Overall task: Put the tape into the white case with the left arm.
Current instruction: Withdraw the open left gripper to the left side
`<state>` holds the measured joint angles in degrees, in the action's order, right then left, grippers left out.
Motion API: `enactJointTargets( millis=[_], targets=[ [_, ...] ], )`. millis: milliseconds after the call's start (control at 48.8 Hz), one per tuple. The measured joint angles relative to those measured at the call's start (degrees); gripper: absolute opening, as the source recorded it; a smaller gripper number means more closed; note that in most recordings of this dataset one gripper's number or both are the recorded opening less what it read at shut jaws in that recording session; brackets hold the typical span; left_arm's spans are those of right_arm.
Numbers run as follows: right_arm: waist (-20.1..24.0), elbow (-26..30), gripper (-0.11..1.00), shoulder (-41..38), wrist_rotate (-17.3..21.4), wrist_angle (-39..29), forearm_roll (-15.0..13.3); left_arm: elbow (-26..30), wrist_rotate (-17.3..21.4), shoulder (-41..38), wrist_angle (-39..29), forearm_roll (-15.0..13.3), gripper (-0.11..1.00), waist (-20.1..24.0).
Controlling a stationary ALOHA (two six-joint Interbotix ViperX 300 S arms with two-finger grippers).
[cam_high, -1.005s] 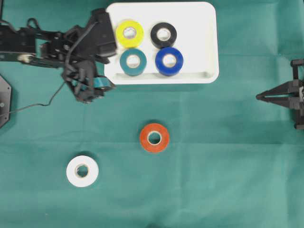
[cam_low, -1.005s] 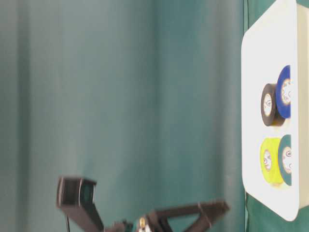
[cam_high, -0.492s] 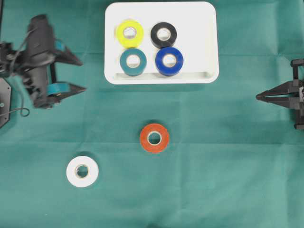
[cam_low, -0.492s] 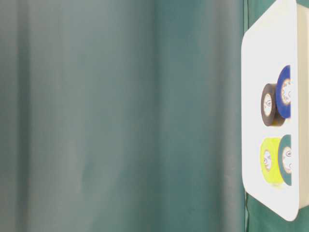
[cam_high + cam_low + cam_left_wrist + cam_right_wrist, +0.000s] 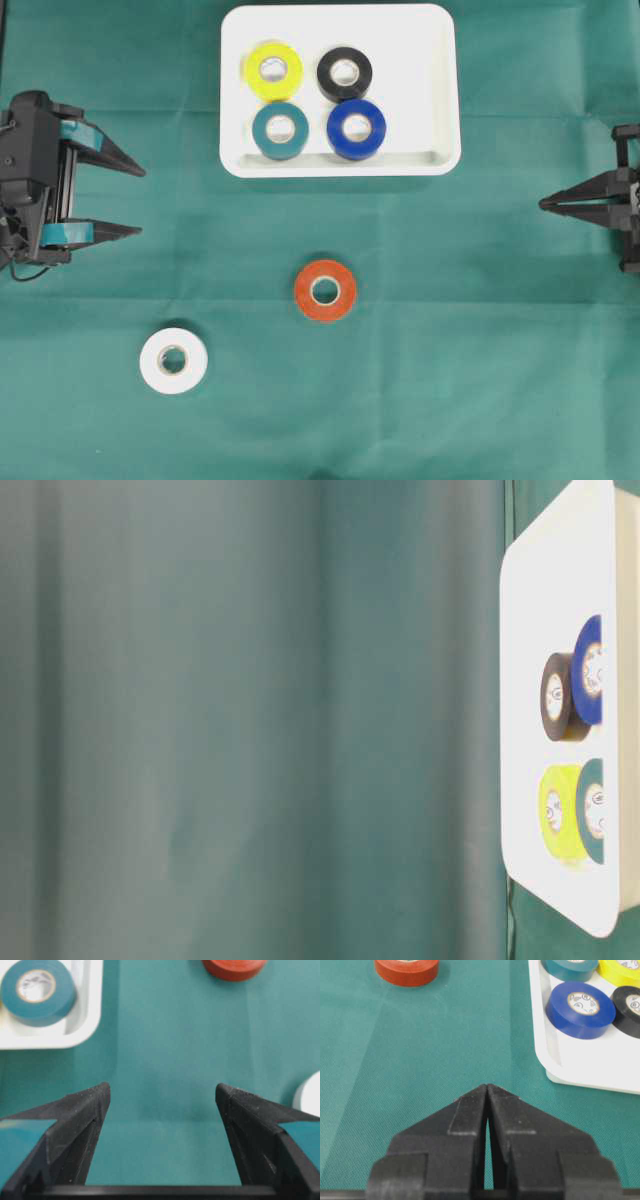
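Now | green cloth [image 5: 450,380] on table | green backdrop [image 5: 250,720] behind

The left-wrist view crops the white tape [image 5: 311,1096] and red tape [image 5: 234,967]; the table-level view cuts the teal tape [image 5: 592,811].

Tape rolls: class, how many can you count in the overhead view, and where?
6. Yellow, black, teal and blue in the white case; orange and white on the cloth.
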<state>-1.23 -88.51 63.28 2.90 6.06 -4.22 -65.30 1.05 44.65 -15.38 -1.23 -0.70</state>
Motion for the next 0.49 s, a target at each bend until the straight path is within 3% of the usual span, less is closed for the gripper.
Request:
enactJointTargets(
  millis=[492],
  targets=[
    [0.0, 0.0, -0.09, 0.0, -0.09, 0.0, -0.09, -0.26, 0.18, 0.09, 0.0, 0.0, 0.87, -1.23]
  ],
)
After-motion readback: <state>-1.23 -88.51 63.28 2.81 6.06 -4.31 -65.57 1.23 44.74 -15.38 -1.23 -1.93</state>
